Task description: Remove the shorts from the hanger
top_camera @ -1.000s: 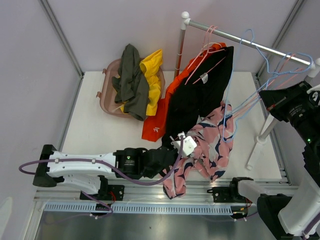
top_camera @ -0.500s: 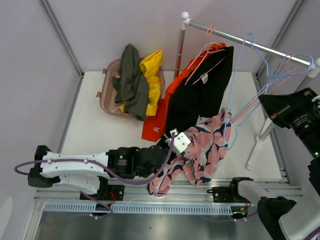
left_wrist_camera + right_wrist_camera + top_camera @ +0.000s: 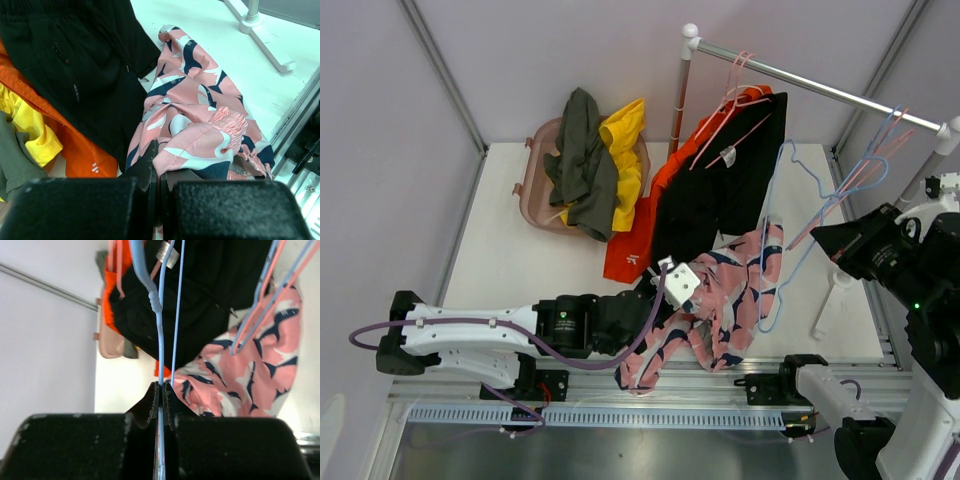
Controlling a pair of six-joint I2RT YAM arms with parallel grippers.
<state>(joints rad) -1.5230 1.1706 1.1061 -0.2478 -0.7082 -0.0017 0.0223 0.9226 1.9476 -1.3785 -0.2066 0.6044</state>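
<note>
Looking from above, the soft pink shorts with a navy-and-white pattern (image 3: 732,290) sag toward the white bench (image 3: 500,260), already off the thin light-blue wire hanger (image 3: 770,240). The left wrist view shows the left hand (image 3: 159,162) clamped on their waistband. The right wrist view shows the right hand (image 3: 161,390) pinching the hanger wire, and the shorts are already free of it.

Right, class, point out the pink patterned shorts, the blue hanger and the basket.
pink patterned shorts (image 3: 735,290): top view, middle of the cloth.
blue hanger (image 3: 160,335): right wrist view, its straight wire.
basket (image 3: 524,195): top view, left rim.
</note>
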